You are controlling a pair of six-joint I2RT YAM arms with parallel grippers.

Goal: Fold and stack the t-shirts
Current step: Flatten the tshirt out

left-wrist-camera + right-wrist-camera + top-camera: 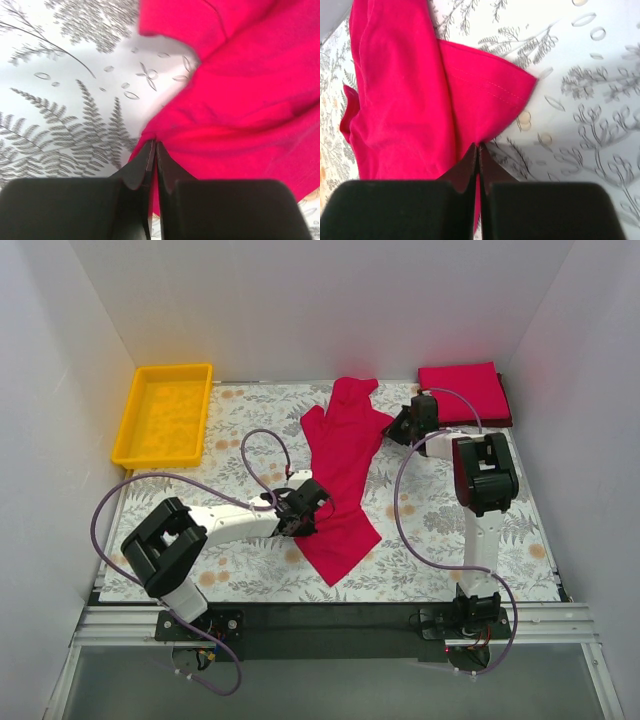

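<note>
Loose t-shirt [342,475] lies bunched in a long diagonal strip mid-table, its far end near the back wall and its near end pointing at the front edge. Left gripper [312,510]: jaws closed, pinching the shirt's left edge toward the near end. Right gripper [397,427]: jaws closed, pinching a hemmed corner on the right edge, further back. Folded t-shirt [463,392] sits in the far right corner, just behind the right gripper and not touching it. Yellow tray [163,413] is in the far left corner, well apart from the cloth. Bare floral mat [450,530] lies on both sides of the strip.
</note>
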